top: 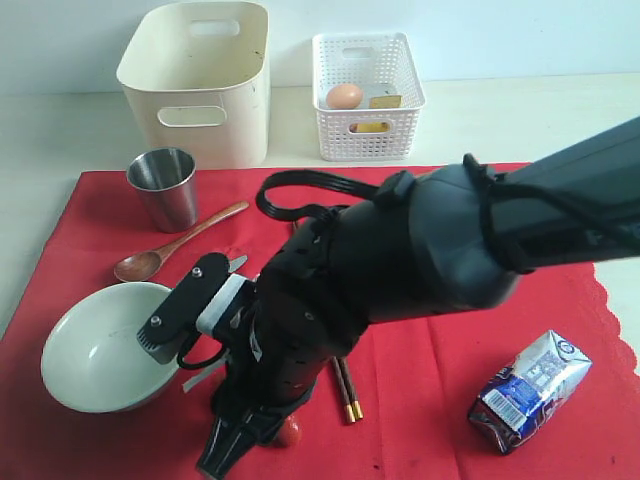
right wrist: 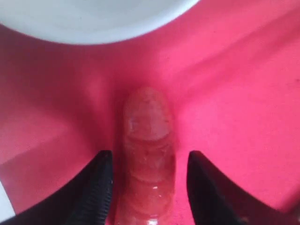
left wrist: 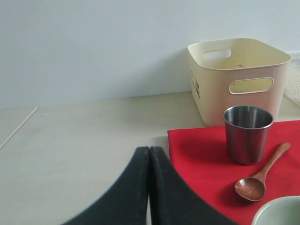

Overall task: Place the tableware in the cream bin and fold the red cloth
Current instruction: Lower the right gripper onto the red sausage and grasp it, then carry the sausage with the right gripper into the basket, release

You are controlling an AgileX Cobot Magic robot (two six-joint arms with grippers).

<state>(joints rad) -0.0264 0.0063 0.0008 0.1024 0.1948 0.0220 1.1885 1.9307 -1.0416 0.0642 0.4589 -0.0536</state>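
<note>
Right gripper [right wrist: 149, 159] stood jaws apart astride the sausage [right wrist: 147, 131] on the red cloth [right wrist: 234, 108], bowl [right wrist: 93, 18] rim just beyond; left gripper [left wrist: 149, 159] sat closed off the cloth's side edge, cream bin [left wrist: 239, 75] past its far edge.

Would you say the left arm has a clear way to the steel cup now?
Likely yes: the steel cup stands upright ahead of the shut left tool, with nothing between them.
</note>
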